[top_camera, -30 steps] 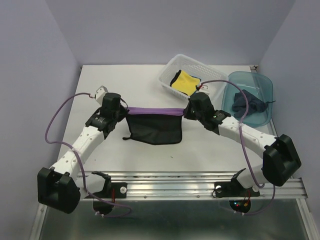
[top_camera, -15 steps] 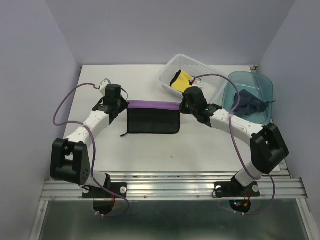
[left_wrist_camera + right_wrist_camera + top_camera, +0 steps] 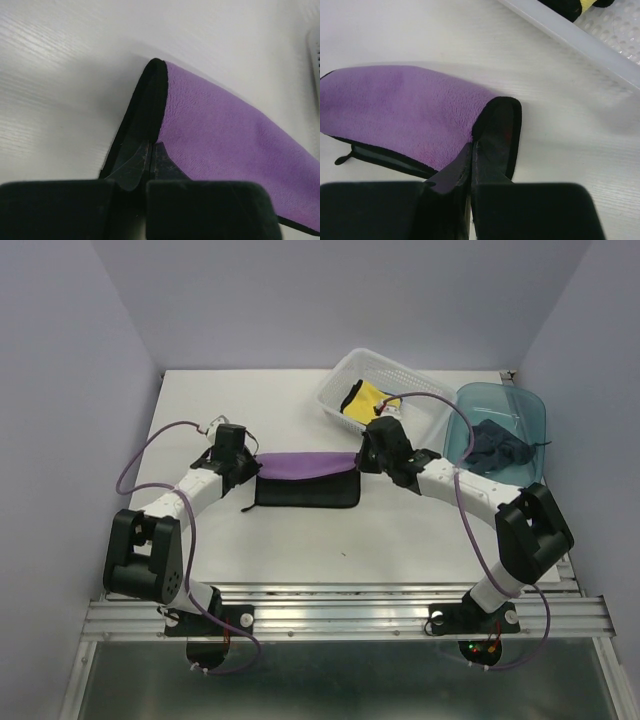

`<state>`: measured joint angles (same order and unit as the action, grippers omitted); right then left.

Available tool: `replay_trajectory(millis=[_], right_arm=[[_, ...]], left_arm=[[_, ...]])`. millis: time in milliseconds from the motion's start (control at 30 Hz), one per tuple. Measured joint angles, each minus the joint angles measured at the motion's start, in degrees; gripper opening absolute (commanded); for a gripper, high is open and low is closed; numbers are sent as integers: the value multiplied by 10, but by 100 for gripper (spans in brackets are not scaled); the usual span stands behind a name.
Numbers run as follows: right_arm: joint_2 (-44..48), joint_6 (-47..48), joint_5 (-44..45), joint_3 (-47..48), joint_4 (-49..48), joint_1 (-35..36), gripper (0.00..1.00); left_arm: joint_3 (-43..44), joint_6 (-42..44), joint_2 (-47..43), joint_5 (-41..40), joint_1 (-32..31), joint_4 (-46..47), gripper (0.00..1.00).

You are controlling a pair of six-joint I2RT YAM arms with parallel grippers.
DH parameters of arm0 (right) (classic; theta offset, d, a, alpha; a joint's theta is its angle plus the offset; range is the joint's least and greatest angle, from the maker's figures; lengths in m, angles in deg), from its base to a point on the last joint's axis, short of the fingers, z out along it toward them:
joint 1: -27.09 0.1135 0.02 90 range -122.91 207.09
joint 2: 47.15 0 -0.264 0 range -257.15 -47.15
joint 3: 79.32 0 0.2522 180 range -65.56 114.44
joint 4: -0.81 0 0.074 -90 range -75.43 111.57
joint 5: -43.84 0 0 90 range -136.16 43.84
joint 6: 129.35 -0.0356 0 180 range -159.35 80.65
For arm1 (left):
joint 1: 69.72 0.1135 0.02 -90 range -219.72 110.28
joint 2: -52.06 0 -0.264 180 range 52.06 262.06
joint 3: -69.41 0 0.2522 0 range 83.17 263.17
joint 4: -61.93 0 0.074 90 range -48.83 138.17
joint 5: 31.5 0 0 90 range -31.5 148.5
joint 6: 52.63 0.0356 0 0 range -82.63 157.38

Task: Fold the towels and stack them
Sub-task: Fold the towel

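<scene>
The left pincer (image 3: 150, 150) was closed tight on the left end of the purple towel (image 3: 305, 466). The right pincer (image 3: 471, 149) was closed likewise on its right end. The towel spanned the gap between both pincers, purple face folded over a black underside that lay on the worktop (image 3: 300, 540). Just beyond the right pincer stood a basket (image 3: 335, 390) holding a yellow towel (image 3: 372, 402). To that pincer's right, a bin (image 3: 530, 410) held a dark towel (image 3: 495, 445).
</scene>
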<state>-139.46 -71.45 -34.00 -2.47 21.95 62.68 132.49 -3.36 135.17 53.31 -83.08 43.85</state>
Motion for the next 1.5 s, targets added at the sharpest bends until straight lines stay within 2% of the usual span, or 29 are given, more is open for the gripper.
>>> replay_trajectory(millis=[567,1100,1500], right_arm=[[-12,-23,-19,-50,11,0,1],[-49,-34,-65,-85,-6,0,1],[-41,-40,-93,-85,-5,0,1]], left_arm=[[-49,0,16,10,0,-3,0],[-57,0,42,17,0,-3,0],[-45,0,41,5,0,-34,0]])
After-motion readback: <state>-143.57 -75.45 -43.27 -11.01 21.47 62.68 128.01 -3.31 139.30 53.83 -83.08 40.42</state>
